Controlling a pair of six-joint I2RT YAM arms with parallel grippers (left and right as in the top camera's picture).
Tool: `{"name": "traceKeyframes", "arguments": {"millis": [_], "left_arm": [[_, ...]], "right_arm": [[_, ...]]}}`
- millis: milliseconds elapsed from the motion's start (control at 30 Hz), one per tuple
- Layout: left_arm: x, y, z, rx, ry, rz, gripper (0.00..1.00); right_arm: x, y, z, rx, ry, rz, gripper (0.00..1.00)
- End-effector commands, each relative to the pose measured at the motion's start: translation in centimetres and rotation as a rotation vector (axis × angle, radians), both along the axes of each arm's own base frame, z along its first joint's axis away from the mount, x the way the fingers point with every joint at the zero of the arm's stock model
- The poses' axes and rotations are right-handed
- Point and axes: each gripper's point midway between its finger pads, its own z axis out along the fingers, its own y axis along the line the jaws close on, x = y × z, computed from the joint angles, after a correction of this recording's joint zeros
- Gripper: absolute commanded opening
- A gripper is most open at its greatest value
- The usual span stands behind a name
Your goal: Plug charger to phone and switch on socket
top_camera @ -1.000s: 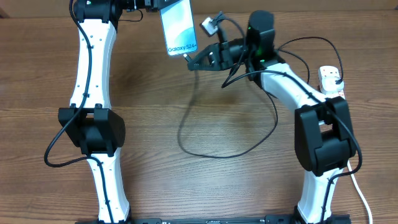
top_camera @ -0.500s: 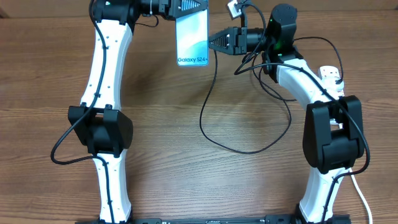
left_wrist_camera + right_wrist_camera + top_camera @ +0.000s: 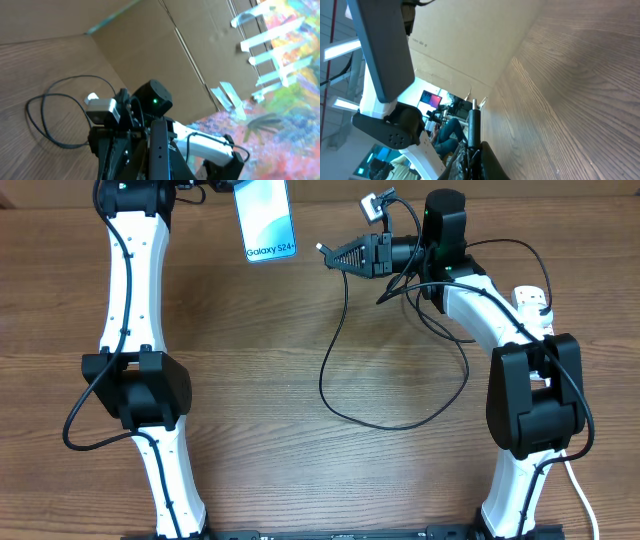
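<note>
Evidently the plugging step was in hand, with both pieces lifted off the table. At the far left of the overhead view, the left gripper (image 3: 238,184) had its jaws closed on the upper end of the phone (image 3: 267,220), holding it screen-up above the far edge of the table (image 3: 250,380). The phone's long axis ran from the far side toward the near side, leaning slightly rightward. Its free lower end, the one carrying the "Galaxy" lettering, pointed toward the robot's base.

Right of it, near but clearly apart, the right gripper (image 3: 340,255) had its jaws clamped narrowly on the charger (image 3: 345,330) just behind the small plug tip (image 3: 322,249). That tip pointed leftward, roughly across the phone's axis instead of along it. In the right wrist view the tip (image 3: 474,106) stood out past the fingers, with the phone (image 3: 380,50) off to the upper left and not in line.

The next move probably called for turning one wrist so the tip faced the phone's lower edge squarely, then closing the gap gently. The black cable drooped in a wide loop on the wood.

Farthest right, the socket (image 3: 532,305) lay partly behind the right arm. Its switch looked untouched, and whether the charger's other end sat in it could not be told.
</note>
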Motion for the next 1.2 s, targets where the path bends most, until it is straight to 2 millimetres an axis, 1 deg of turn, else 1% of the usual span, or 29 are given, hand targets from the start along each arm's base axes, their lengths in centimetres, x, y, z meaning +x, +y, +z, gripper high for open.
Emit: {"name": "traceKeyframes", "arguments": {"millis": [0,133,233,400,633,833,933,1000,1167], "left_arm": [[1.1,-0.5,-0.4,0.011,0.031,0.056,0.04],[2.8,-0.4,-0.8,0.033,0.040,0.161,0.04],[4.4,-0.2,-1.5,0.055,0.079,0.265,0.04],[5.8,0.1,-1.9,0.074,0.079,0.352,0.04],[6.4,0.7,-2.0,0.083,0.068,0.391,0.04],[6.7,1.7,-2.0,0.080,0.072,0.408,0.04],[6.7,1.9,-2.0,0.077,0.083,0.411,0.04],[6.7,1.9,-2.0,0.071,0.104,0.415,0.04],[7.2,2.3,-2.0,0.057,0.162,0.447,0.04]], "right_arm": [[-0.3,0.1,2.6,0.009,-0.109,-0.002,0.04],[0.0,0.8,2.3,-0.002,-0.102,-0.027,0.04],[0.3,2.0,2.1,-0.016,-0.107,-0.059,0.04],[0.3,3.4,2.8,-0.006,-0.145,-0.078,0.04],[0.5,3.4,4.6,0.038,-0.145,-0.085,0.04],[0.7,3.1,4.6,0.039,-0.109,-0.094,0.04],[0.7,3.1,4.8,0.045,-0.095,-0.093,0.04],[0.6,3.1,5.3,0.057,-0.068,-0.089,0.04],[-0.1,3.0,7.3,0.104,-0.048,-0.060,0.04]]}}
